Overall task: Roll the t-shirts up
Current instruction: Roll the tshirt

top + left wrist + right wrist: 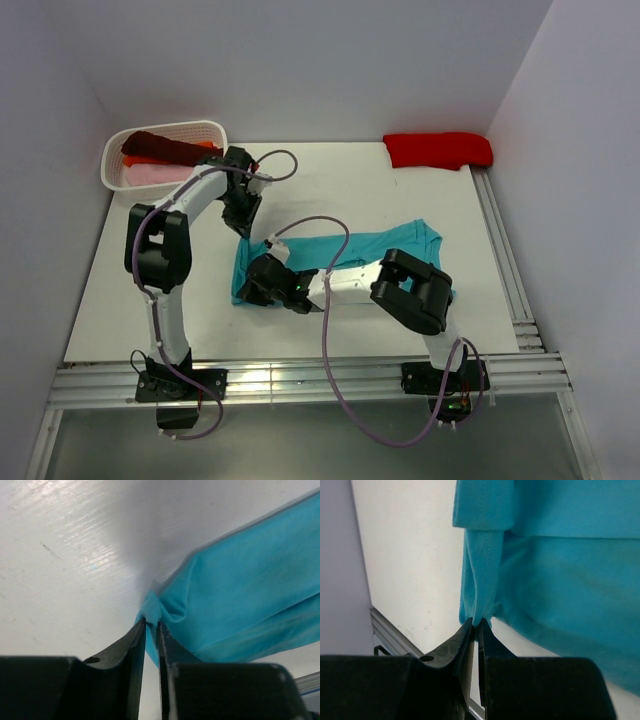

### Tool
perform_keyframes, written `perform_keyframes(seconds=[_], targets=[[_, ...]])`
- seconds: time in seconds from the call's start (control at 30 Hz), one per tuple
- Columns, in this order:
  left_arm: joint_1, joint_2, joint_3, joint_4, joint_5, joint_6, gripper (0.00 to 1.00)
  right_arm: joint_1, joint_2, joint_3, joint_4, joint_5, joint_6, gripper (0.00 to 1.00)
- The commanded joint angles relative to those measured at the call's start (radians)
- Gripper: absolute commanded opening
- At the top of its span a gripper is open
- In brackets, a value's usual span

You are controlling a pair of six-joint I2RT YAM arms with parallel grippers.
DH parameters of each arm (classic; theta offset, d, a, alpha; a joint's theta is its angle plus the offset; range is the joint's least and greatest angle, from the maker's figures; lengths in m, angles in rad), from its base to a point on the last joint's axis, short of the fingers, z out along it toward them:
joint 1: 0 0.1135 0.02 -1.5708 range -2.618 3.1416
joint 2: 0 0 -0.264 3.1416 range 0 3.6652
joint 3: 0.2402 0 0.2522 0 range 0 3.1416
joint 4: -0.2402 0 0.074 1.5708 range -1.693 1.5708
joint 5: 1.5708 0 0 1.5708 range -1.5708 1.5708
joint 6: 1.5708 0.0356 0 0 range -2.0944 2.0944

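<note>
A teal t-shirt [380,250] lies folded into a long band across the middle of the white table [330,190]. My left gripper [243,228] is shut on its far left corner; in the left wrist view the cloth [240,595] bunches between the fingertips [151,623]. My right gripper [250,290] is shut on the near left corner; in the right wrist view a hemmed flap of the shirt [555,570] hangs into the closed tips [475,622]. A red t-shirt [438,150] lies folded at the back right. Maroon, orange and pink shirts sit in the basket [115,160].
The white basket stands at the back left corner. Metal rails [300,380] run along the table's near edge and right side. Grey walls close in the back and both sides. Purple cables loop over both arms.
</note>
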Motion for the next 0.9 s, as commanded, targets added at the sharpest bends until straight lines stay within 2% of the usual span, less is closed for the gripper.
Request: perform_keyframes(seconds=[0.0,0.07,0.3,0.47,0.63,0.87], targets=[[-0.021,0.019,0.044,-0.004,-0.017,-0.035,0.22,-0.008,-0.058,-0.036,0.041,0.046,0.035,0.11],[-0.032,0.029,0.041,0.002,-0.014,-0.04,0.23,-0.006,-0.059,-0.058,0.046,0.052,0.05,0.1],[-0.043,0.019,0.041,0.021,0.037,-0.033,0.45,-0.006,-0.07,-0.115,0.077,0.069,0.09,0.11],[-0.043,0.003,0.089,-0.008,0.106,-0.003,0.58,-0.008,-0.082,-0.128,0.067,0.08,0.107,0.19],[-0.038,-0.023,0.152,-0.035,0.146,0.017,0.64,-0.008,-0.107,-0.155,0.075,0.091,0.129,0.23],[0.042,-0.053,0.133,-0.041,0.167,0.048,0.63,-0.004,-0.174,-0.191,0.026,0.13,0.162,0.3]])
